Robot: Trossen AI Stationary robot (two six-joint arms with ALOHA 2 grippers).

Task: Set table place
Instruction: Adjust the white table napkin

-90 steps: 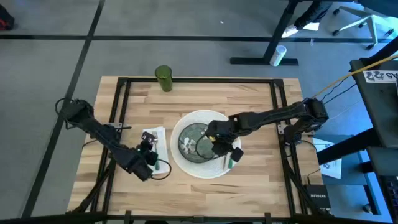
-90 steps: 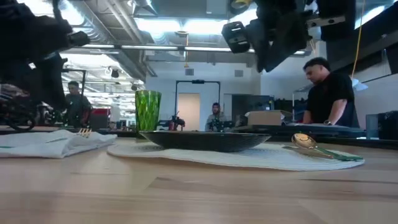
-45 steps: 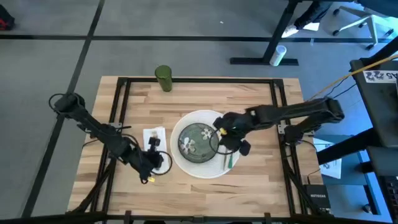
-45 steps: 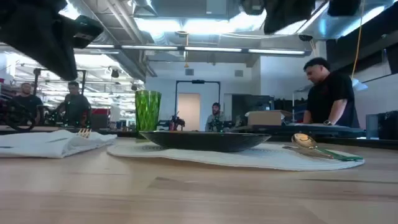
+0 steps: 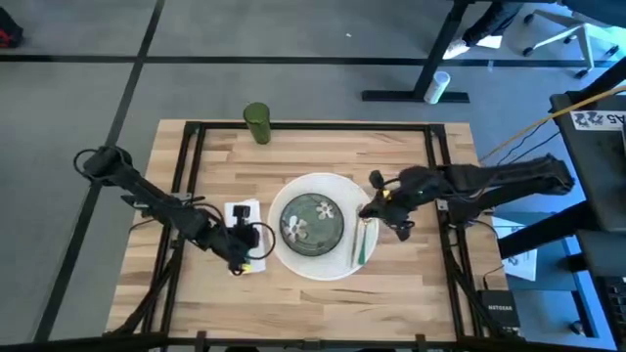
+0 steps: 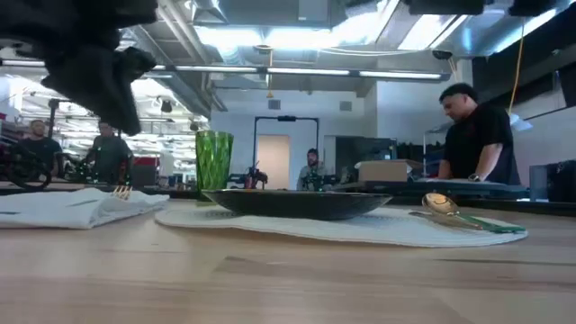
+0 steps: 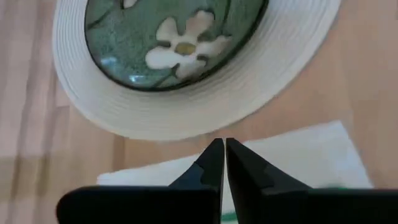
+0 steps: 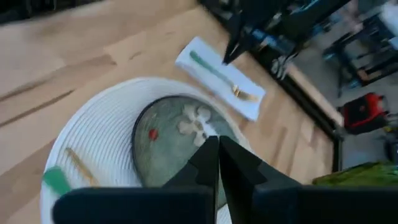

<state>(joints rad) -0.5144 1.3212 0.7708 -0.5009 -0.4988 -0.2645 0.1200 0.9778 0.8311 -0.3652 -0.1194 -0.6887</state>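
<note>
Table (image 5: 323, 152) is carrying a nearly finished setting: plate (image 5: 312, 219) on a mat (image 5: 315, 270) near its middle, napkin (image 5: 238, 212) left, spoon (image 5: 361, 242) right. Both grippers, left (image 5: 246, 256) and right (image 5: 373, 208), are hovering with fingers together, holding nothing.

Bright ceiling lights (image 6: 270, 36) glare at twelve o'clock in the low view; both wrist views are softly blurred.
</note>
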